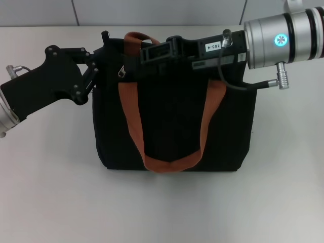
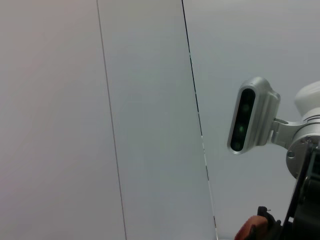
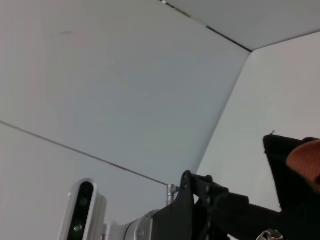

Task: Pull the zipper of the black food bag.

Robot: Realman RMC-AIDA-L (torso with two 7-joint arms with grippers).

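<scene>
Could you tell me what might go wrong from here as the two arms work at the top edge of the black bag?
1. The small silver metal zipper tab hangs clear of the right claw, which sits by an orange-brown webbing handle; it may snag the strap.
2. The left claw holds only the corner of the large black fabric food bag; a pull could drag the bag.

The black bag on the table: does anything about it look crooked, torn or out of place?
Nothing stands out. The black food bag stands upright and looks undamaged, one orange-brown handle hanging down its front. The left gripper is at its top left corner, the right gripper along its top edge.
</scene>
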